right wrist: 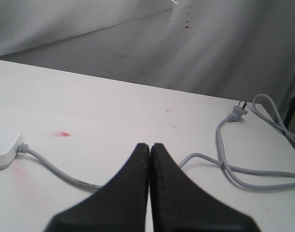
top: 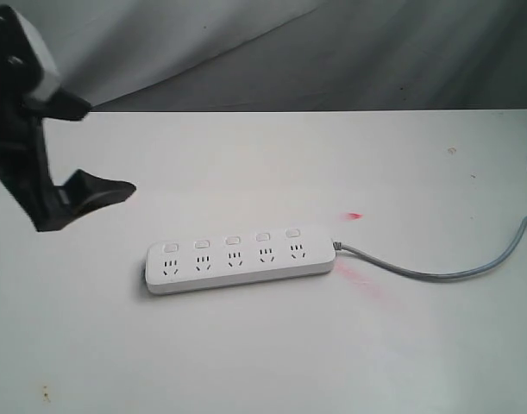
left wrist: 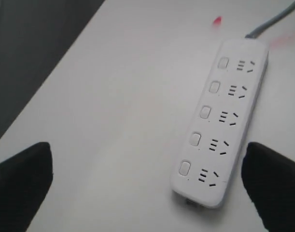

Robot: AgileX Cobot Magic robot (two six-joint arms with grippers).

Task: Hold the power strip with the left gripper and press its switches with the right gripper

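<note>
The white power strip (top: 241,257) lies flat on the table with its row of switches (top: 233,240) on the far side of the sockets. My left gripper (top: 99,147) hangs open above the table, up and to the left of the strip, touching nothing. In the left wrist view the power strip (left wrist: 224,121) and its switches (left wrist: 205,112) lie ahead, near one black finger (left wrist: 275,186) of the open left gripper (left wrist: 148,150). My right gripper (right wrist: 149,145) is shut and empty, away from the strip's cord end (right wrist: 2,147); it is out of the exterior view.
The grey cord (top: 436,274) runs right from the strip toward the table's right edge. It loops on the table (right wrist: 234,169) and ends in a plug (right wrist: 239,112). Red smudges (top: 355,216) mark the white table (top: 246,362). A grey backdrop (top: 375,52) rises behind.
</note>
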